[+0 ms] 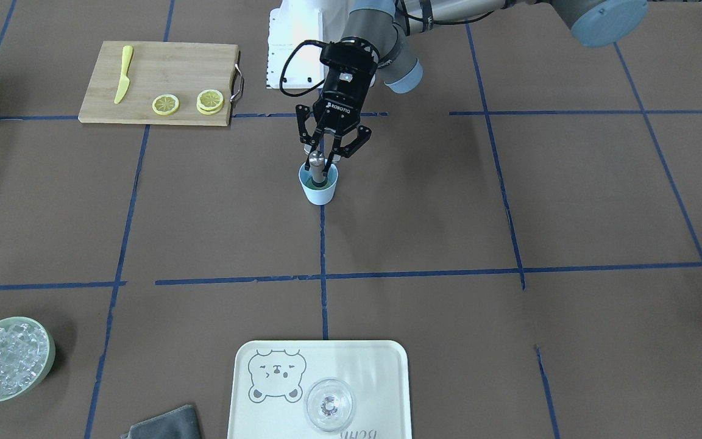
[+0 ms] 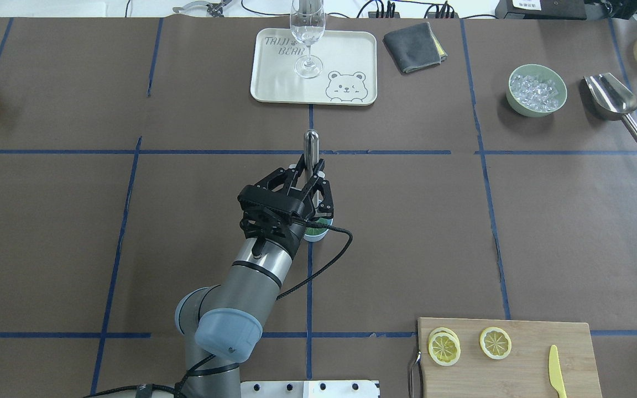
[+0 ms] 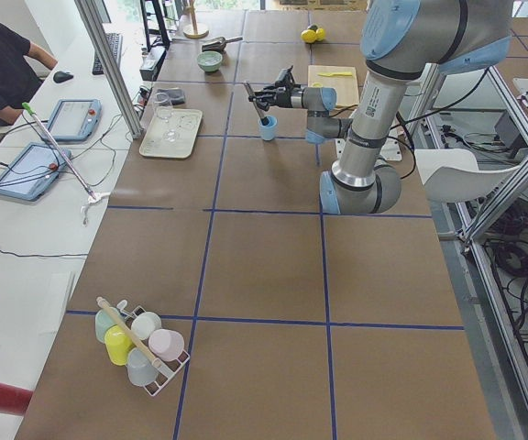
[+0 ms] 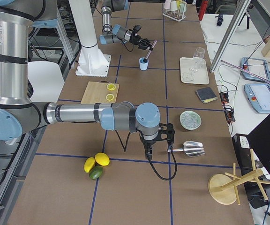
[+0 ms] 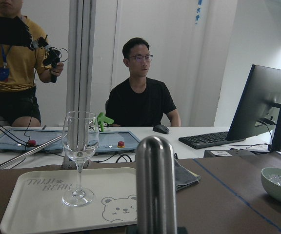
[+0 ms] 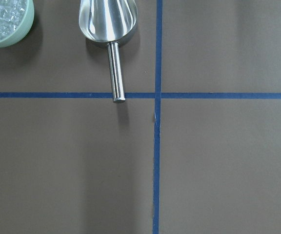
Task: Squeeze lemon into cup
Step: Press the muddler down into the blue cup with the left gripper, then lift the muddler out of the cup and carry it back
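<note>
The light-blue cup (image 1: pixel 319 189) stands near the table's middle, mostly hidden under the wrist in the overhead view (image 2: pixel 318 232). A steel pestle (image 1: pixel 317 167) stands tilted in it, its rounded top in the lower middle of the left wrist view (image 5: pixel 155 185). My left gripper (image 1: pixel 325 153) is shut on that pestle just above the cup. Lemon slices (image 1: pixel 166 104) lie on the wooden cutting board (image 1: pixel 144 67), one alone and a small stack (image 1: pixel 210 100) beside it. No lemon shows in the cup. My right gripper (image 4: pixel 168 136) hovers by the scoop, far from the cup; it is open.
A cream tray (image 2: pixel 274 88) with a clear glass (image 2: pixel 307 33) lies beyond the cup. A grey cloth (image 2: pixel 413 46), a green bowl of ice (image 2: pixel 537 91) and a steel scoop (image 2: pixel 611 99) sit far right. A yellow knife (image 1: pixel 122 74) lies on the board. People are past the table.
</note>
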You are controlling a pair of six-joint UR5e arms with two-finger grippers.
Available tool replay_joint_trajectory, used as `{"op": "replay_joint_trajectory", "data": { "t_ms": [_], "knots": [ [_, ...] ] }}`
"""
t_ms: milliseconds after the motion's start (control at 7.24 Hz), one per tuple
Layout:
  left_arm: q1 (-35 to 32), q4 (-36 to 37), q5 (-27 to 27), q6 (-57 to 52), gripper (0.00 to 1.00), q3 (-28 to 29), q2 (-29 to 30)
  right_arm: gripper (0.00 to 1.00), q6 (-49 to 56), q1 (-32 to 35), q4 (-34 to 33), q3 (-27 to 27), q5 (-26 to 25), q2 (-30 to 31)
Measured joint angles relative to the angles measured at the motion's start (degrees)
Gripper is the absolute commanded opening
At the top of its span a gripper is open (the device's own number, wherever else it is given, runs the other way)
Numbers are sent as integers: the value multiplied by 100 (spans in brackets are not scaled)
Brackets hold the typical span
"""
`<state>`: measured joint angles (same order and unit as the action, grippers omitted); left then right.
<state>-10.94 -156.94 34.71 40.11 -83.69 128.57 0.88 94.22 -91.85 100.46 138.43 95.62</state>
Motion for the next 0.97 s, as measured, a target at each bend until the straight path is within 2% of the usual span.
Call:
{"op": "replay_joint_trajectory", "data": {
  "t_ms": [414,966],
  "knots": [
    [4,3,93,6,0,252,53,100,0,0,0,0,0,0],
    [4,5,242,0,0,227,55,100,0,13,0,4,2,-8]
  ]
}}
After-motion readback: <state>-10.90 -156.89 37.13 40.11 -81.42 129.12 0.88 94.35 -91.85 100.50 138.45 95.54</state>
